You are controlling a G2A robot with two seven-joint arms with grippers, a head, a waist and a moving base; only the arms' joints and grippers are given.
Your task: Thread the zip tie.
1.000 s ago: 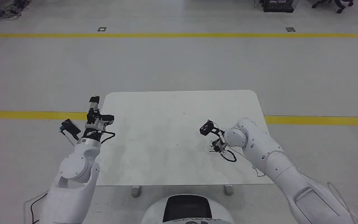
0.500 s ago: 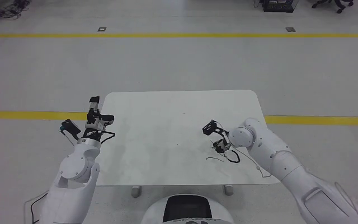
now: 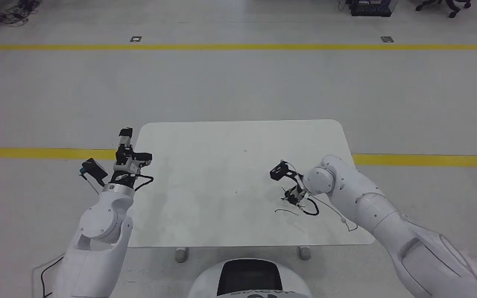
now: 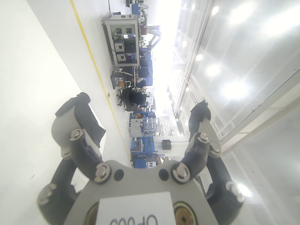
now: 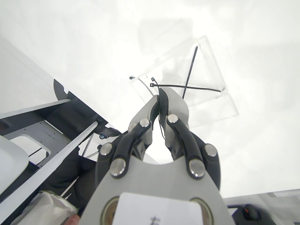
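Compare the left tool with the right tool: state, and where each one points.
The left tool is open, fingers wide apart, nothing between them; the right tool is shut on a thin black zip tie. The left tool sits by the table at its left edge, facing out into the room; the right tool is over the table's right part, facing down at a clear tray. Both have the same black-fingered build.

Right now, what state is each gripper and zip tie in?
left gripper: open, empty.
right gripper: shut on the held zip tie.
held zip tie: pinched between the fingers, head poking past the tips.
loose zip ties: two, lying straight and crossed in the clear tray.
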